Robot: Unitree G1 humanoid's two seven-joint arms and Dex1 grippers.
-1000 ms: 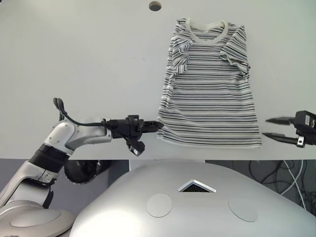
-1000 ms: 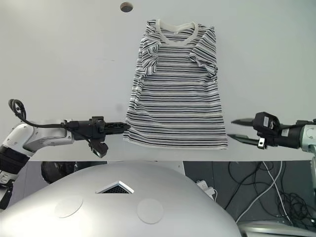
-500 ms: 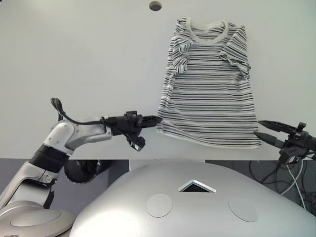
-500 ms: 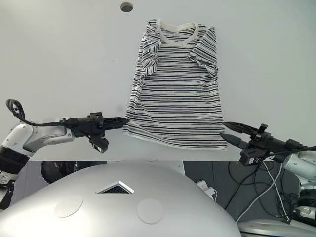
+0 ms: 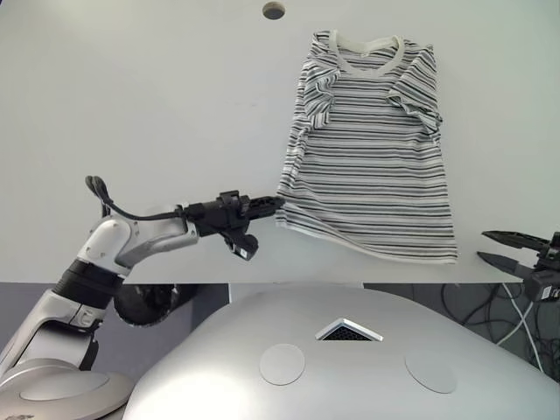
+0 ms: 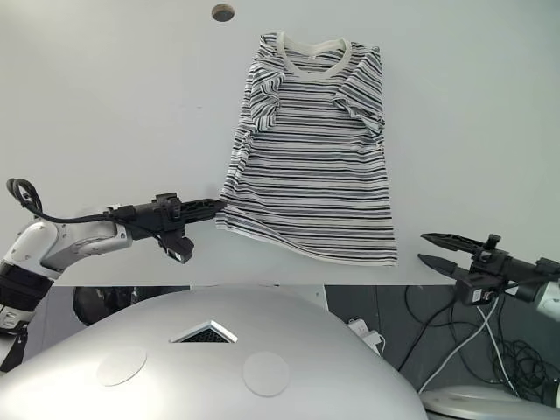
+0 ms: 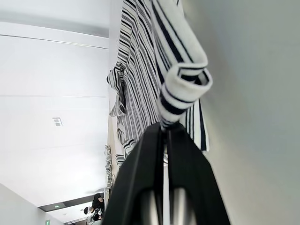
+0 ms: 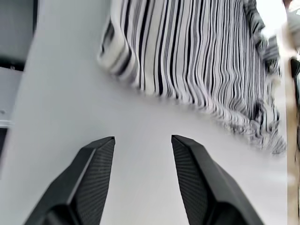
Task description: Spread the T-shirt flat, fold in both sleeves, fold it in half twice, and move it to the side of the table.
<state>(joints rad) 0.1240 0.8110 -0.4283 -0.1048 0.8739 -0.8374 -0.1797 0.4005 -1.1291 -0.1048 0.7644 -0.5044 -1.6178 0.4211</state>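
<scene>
Striped T-shirt (image 5: 367,149): you are pinching its near-left hem corner in the left gripper (image 5: 277,203), likely for folding, while the right gripper (image 6: 423,247) is hovering spread over the table, just right of the near-right hem corner.

Small round dark grey grommet hole (image 5: 274,10) in the plain white bench (image 5: 131,105), close to the far edge and left of centre. Below the near edge, on the right: loose tangle of thin black and white cables (image 6: 455,348) over dull grey floor (image 5: 26,306).
</scene>
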